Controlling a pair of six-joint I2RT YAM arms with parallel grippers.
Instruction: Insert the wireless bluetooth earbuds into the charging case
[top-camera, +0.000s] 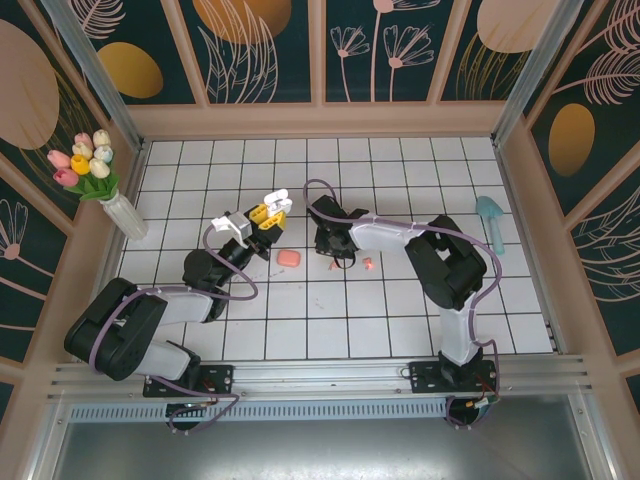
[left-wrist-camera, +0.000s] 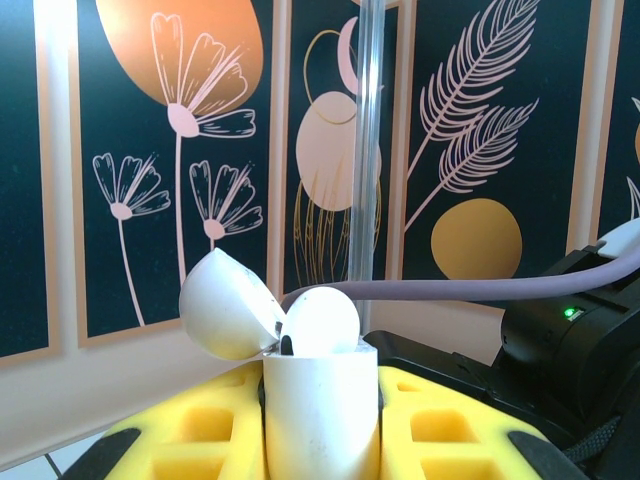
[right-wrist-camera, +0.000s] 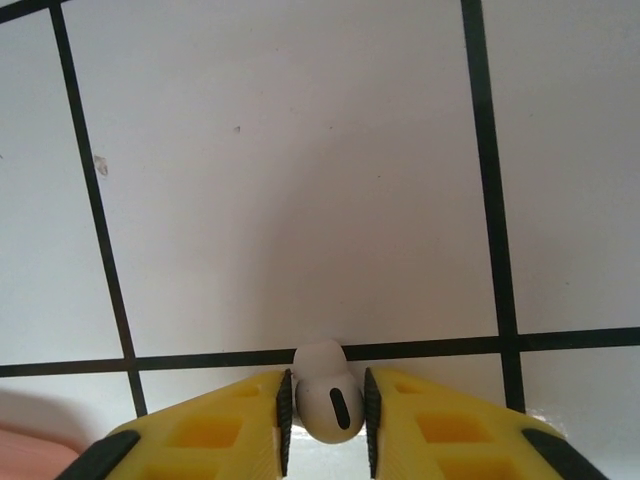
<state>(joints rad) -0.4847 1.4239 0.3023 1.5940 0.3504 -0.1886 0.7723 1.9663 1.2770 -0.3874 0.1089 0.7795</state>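
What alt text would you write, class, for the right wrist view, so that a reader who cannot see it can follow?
The right gripper pinches a small white earbud between its yellow fingers at the bottom centre of the frame. Behind it lies a white tiled surface crossed by dark grout lines.

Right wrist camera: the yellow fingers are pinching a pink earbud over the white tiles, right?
Not quite. The right wrist view shows the right gripper pinching a white earbud, not a pink one. It is over the white tiles, as you said.
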